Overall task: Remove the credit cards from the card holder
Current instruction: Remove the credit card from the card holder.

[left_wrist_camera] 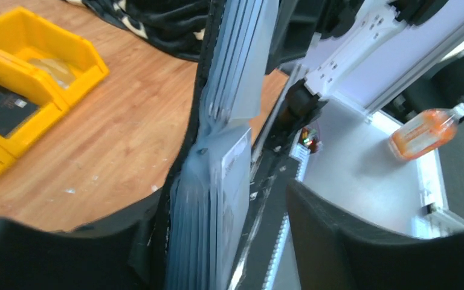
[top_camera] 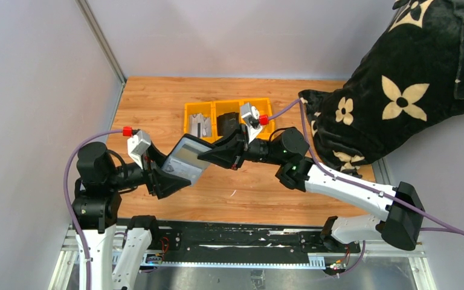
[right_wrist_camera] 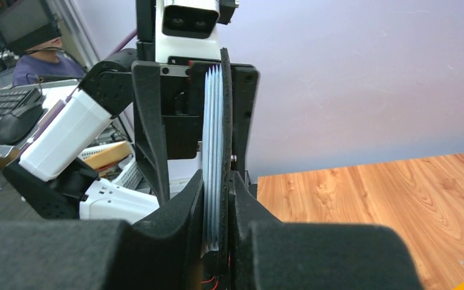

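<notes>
The card holder (top_camera: 186, 158) is held in the air between both arms, open, its pale grey inside with a dark band facing up. In the left wrist view its black cover and a stack of thin grey sleeves (left_wrist_camera: 217, 199) show edge-on, with one pale card face in them. My right gripper (top_camera: 212, 155) is shut on the holder's right end; its fingers pinch sleeves and cover (right_wrist_camera: 214, 151) together. My left gripper (top_camera: 164, 176) is at the lower left end. The holder leans on one finger (left_wrist_camera: 84, 254), with a gap to the other finger (left_wrist_camera: 362, 241).
A yellow three-compartment tray (top_camera: 212, 104) stands behind the holder, with grey flat items in its left bin and a black item in the middle one. A black flower-patterned cushion (top_camera: 399, 90) fills the right side. An orange bottle (left_wrist_camera: 426, 127) lies off the table.
</notes>
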`<state>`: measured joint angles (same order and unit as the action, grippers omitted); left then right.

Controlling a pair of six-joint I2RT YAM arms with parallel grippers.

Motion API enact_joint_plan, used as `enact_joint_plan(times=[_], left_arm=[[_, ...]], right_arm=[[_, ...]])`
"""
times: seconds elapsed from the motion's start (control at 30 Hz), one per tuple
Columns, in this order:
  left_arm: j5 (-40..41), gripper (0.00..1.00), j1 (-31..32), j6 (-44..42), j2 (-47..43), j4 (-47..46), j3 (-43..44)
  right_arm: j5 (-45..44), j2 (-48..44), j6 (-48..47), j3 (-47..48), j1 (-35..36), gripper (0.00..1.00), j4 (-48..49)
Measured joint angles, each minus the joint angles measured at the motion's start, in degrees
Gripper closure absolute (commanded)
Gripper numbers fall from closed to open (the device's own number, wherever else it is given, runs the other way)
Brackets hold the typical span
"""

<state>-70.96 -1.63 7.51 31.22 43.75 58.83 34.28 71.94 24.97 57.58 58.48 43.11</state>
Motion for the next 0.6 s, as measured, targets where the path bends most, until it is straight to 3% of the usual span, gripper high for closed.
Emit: enact_joint_plan(times=[0.1,0.23,0.37,0.6], left_arm=[[0.63,0.75,0.0,0.96,0.09,-0.37,0.2],[2.25,0.92,0.0,4.39,0.22,-1.22,0.44],[7.19,1.0,0.0,4.2,0.55,-0.46,0.48],[15.78,1.0,0.0,-1.88,3.21,5.01,0.48]], right_arm=[[-2.84,0.0,1.27,-2.32,0.07,0.93,3.26],[-3.5,-0.22,1.44,-2.97,0.39,0.61,4.57],[-3.45,-1.09,-2.38,-2.19,0.42,0.53,-1.68],[-4.13,2.47,-17.14,10.56,0.42,0.52,-25.55]])
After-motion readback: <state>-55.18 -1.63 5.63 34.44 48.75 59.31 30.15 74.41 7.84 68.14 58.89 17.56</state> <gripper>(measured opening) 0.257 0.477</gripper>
